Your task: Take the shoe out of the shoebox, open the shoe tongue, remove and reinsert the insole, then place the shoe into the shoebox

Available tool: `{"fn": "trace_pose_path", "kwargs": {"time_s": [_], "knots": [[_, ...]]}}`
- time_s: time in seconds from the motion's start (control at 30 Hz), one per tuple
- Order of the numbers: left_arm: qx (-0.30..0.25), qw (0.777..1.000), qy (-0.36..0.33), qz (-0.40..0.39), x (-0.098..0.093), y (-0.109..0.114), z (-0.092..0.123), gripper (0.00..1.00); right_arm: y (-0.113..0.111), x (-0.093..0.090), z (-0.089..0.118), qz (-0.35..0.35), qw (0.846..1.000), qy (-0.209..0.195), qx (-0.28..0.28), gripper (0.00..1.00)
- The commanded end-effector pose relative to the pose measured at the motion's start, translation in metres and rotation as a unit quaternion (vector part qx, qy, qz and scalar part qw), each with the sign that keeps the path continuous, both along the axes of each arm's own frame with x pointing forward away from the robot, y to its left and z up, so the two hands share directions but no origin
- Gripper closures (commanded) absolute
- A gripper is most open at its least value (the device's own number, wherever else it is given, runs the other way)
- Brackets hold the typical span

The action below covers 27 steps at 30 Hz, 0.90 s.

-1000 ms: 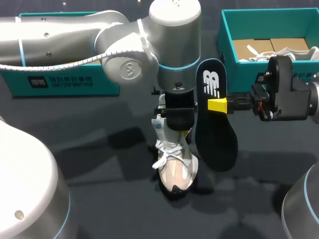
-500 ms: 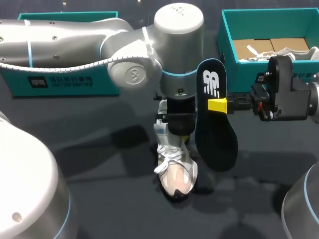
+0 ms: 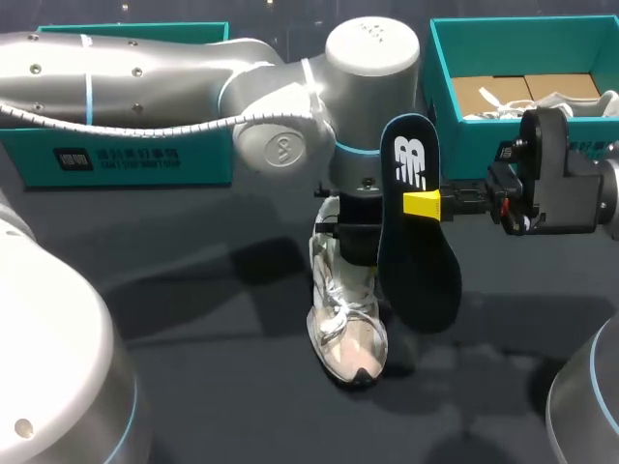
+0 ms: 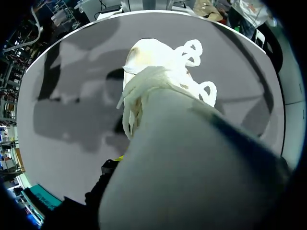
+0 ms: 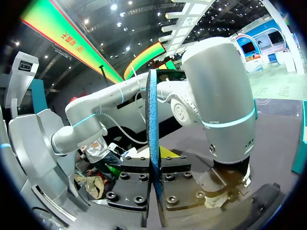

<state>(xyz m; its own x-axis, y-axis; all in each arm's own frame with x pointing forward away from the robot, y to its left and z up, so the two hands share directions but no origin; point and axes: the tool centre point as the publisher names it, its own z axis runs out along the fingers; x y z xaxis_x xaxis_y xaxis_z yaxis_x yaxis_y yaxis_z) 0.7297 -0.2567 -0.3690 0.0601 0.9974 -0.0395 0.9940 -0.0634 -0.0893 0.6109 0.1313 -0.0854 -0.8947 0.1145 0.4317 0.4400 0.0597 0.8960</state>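
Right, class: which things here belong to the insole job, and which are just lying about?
Job: shoe, insole, shoebox, right pincer gripping the insole.
Lying about: second teal box, cardboard and other shoe inside the shoebox.

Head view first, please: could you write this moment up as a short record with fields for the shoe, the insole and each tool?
shoe: on the table, outside the open box, toe toward the camera
insole: out of the shoe, held upright beside it
right tool: shut on the insole
left tool: over the shoe's heel end; grip hidden
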Motion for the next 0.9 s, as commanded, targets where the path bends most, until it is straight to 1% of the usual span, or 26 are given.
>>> {"fn": "trace_pose_path", "kwargs": {"time_s": [0.03, 0.07, 0.1, 0.17, 0.2, 0.3, 0.37, 0.5, 0.53, 0.9], "knots": [[-0.006, 1.0, -0.01, -0.004, -0.002, -0.001, 0.006, 0.56, 0.001, 0.0, -0.001, -0.001, 1.0, 0.0, 0.0, 1.0], [-0.009, 1.0, -0.013, -0.006, -0.002, -0.002, 0.007, 0.52, 0.001, 0.0, -0.001, -0.001, 1.0, 0.0, 0.0, 1.0], [-0.013, 1.0, -0.016, -0.007, -0.002, -0.002, 0.009, 0.45, 0.001, 0.0, -0.001, -0.001, 1.0, 0.0, 0.0, 1.0], [-0.022, 0.999, -0.022, -0.008, -0.001, -0.003, 0.016, 0.39, 0.001, 0.0, -0.001, -0.001, 1.0, 0.0, 0.0, 1.0], [-0.029, 0.999, -0.027, -0.007, -0.001, -0.004, 0.02, 0.25, 0.001, 0.0, -0.001, -0.001, 1.0, 0.0, 0.0, 1.0], [-0.054, 0.998, -0.04, 0.001, 0.003, -0.003, 0.036, 0.0, 0.001, 0.0, -0.001, -0.001, 1.0, 0.0, 0.0, 1.0], [-0.072, 0.995, -0.063, 0.015, 0.005, -0.003, 0.051, 0.0, 0.001, 0.0, -0.001, -0.001, 1.0, 0.0, 0.0, 1.0], [-0.138, 0.985, -0.099, 0.024, 0.012, 0.001, 0.09, 0.0, 0.001, 0.0, -0.001, -0.001, 1.0, 0.0, 0.0, 1.0], [-0.164, 0.98, -0.114, 0.022, 0.016, 0.0, 0.103, 0.0, 0.001, 0.0, -0.001, -0.001, 1.0, 0.0, 0.0, 1.0], [-0.164, 0.98, -0.114, 0.022, 0.016, 0.0, 0.103, 0.0, 0.001, 0.0, -0.001, -0.001, 1.0, 0.0, 0.0, 1.0]]}}
